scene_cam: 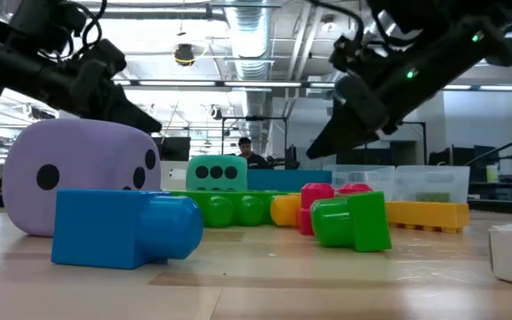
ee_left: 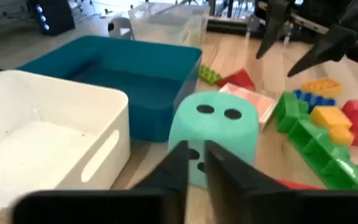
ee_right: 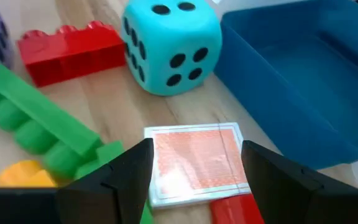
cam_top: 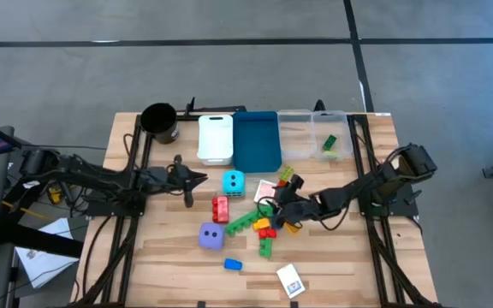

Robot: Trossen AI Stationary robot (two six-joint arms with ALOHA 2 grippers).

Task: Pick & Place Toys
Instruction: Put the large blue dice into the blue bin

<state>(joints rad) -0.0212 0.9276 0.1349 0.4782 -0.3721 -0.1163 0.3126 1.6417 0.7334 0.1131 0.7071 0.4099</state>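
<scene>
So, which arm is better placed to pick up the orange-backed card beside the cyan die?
The right. The right gripper hangs open with its fingers on either side of the card. The left gripper, nearly shut, points at the cyan die instead.

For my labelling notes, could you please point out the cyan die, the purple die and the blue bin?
cyan die [ee_right: 169, 46], right wrist view, its front face.
purple die [cam_top: 211, 236], high view, its top face.
blue bin [cam_top: 256, 141], high view, its bare floor.

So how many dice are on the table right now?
2. The cyan die sits just in front of the blue bin; the purple die lies nearer the front edge, left of the brick pile.
</scene>
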